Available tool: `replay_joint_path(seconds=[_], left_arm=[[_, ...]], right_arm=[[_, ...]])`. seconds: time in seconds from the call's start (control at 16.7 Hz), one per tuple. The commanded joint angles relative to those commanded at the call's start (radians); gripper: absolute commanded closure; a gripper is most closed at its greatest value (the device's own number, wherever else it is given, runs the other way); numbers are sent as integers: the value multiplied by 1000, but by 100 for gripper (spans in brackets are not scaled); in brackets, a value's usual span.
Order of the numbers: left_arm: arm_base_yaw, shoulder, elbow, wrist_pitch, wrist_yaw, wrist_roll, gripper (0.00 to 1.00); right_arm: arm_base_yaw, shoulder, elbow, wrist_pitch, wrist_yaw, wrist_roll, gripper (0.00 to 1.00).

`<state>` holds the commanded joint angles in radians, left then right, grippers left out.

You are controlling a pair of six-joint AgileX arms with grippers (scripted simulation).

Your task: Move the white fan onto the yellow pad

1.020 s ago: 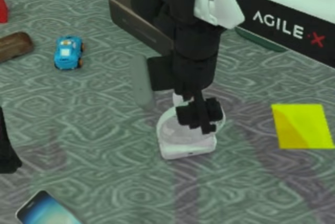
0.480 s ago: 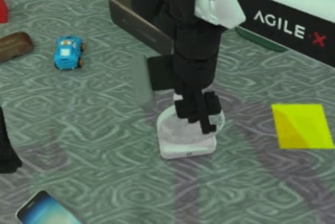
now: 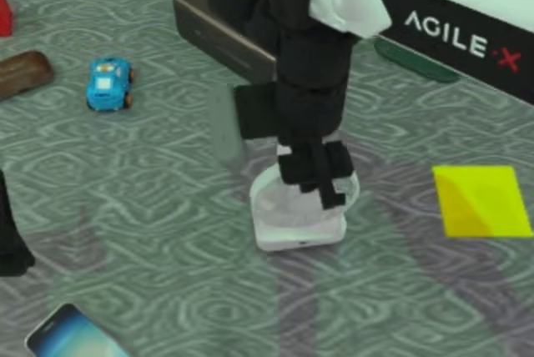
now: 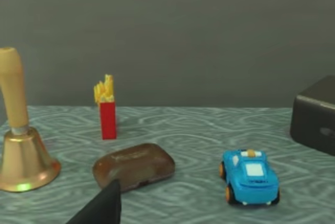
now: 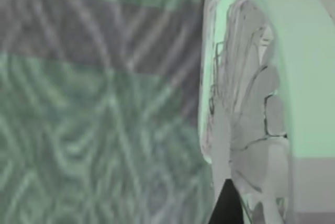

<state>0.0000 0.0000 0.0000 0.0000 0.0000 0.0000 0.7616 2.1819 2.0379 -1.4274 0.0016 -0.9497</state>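
The white fan stands upright on the table's middle, grille facing sideways. My right gripper hangs over its far half, open, with one fingertip against the grille of the fan just inside the rim; the other fingertip is out of view. The yellow pad lies flat at the right edge, well apart from the fan. My left gripper is parked at the left edge, with one finger showing in its wrist view.
A blue toy car and a brown lump sit at the back left. A dark box stands behind the fan. A phone lies at the front left. A bell and red fries box are farther left.
My right gripper has shifted a little toward the back of the fan and its fingers have drawn nearer together. The fan and the left arm have not moved.
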Motion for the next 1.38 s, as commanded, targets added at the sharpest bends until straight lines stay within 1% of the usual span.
replay_joint_path(seconds=[0.36,0.6,0.78,0.96,1.38], left_arm=[[0,0,0,0,0,0,0],[0,0,0,0,0,0,0],[0,0,0,0,0,0,0],[0,0,0,0,0,0,0],[0,0,0,0,0,0,0]], right_arm=[[8,36,224,-179,0,-3,100],[8,40,238,-193,0,-2,100],[-11,23,221,-184,0,-12,100],[-104,-47,122,-145,-2,-77,100],[-445,-300,-302,-5,-8,-331,100]])
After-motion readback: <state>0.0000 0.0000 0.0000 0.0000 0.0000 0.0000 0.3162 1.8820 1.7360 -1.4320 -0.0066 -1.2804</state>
